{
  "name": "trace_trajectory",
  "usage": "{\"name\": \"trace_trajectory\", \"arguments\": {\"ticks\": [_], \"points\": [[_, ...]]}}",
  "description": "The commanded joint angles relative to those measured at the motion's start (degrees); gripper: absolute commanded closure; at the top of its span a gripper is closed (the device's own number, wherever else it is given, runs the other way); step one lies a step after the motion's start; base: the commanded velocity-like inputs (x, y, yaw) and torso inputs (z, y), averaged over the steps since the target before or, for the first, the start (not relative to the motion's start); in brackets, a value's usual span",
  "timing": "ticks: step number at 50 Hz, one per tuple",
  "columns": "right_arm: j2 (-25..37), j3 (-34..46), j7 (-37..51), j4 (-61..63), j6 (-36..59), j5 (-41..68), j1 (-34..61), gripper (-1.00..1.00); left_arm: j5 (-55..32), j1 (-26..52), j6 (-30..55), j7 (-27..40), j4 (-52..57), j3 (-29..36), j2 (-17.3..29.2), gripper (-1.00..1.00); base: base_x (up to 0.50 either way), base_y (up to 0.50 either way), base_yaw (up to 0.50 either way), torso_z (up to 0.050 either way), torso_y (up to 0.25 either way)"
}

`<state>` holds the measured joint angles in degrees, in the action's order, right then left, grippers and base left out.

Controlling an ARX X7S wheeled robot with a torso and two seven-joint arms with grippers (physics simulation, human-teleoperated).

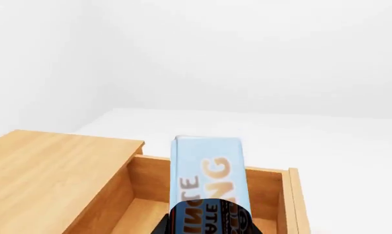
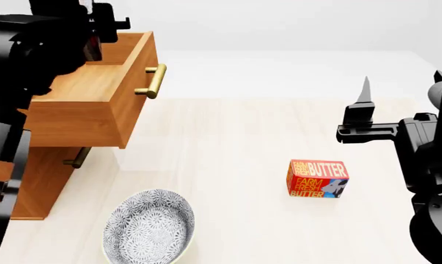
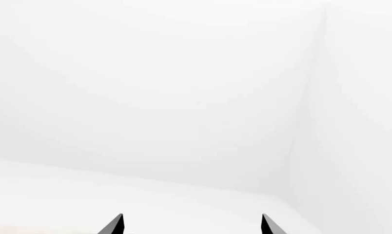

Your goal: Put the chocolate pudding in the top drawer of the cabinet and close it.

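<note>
My left gripper [image 1: 209, 227] is shut on the chocolate pudding [image 1: 207, 168], a thin box with a light blue top and a dark lower end between the jaws. The box hangs over the open top drawer [image 1: 269, 191] of the orange-brown cabinet [image 1: 46, 165]. In the head view the top drawer [image 2: 89, 104] is pulled out, its brass handle [image 2: 153, 81] facing the table, and my left gripper [image 2: 104, 25] is above its inside; the pudding is hidden there by the arm. My right gripper [image 2: 365, 99] is open and empty, raised at the right; it also shows in the right wrist view [image 3: 191, 225].
A red-orange Farm Fresh Butter box [image 2: 318, 179] stands on the white table [image 2: 243, 137] at the right. A patterned bowl [image 2: 149, 226] sits in front of the cabinet. The lower drawer [image 2: 52, 176] is shut, with its own brass handle [image 2: 78, 158].
</note>
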<state>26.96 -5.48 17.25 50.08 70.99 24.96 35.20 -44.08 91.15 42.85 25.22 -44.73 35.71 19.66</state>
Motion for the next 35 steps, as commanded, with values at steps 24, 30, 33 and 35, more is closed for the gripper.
{"name": "trace_trajectory", "arguments": {"ticks": [24, 30, 33, 35], "points": [[0.2, 1.1, 0.8, -1.2, -1.0, 0.2, 0.0, -1.00, 2.8, -2.0, -6.6, -3.3, -13.7, 1.0, -2.8, 1.00, 0.00, 0.00, 0.00, 0.000, 0.000], [0.1, 1.1, 1.1, -0.9, -0.4, 0.5, 0.5, -1.00, 2.6, -2.1, -6.5, -3.4, -13.6, 0.8, -2.5, 1.00, 0.00, 0.00, 0.00, 0.000, 0.000], [0.3, 1.4, 1.1, -0.9, -0.6, 0.4, 0.4, -1.00, 2.7, -1.9, -6.7, -3.7, -14.3, 0.8, -2.7, 1.00, 0.00, 0.00, 0.00, 0.000, 0.000], [0.2, 1.5, 1.2, -1.0, -0.6, 0.5, 0.5, -1.00, 2.7, -2.0, -6.8, -3.8, -14.5, 0.8, -2.7, 1.00, 0.00, 0.00, 0.00, 0.000, 0.000]]}}
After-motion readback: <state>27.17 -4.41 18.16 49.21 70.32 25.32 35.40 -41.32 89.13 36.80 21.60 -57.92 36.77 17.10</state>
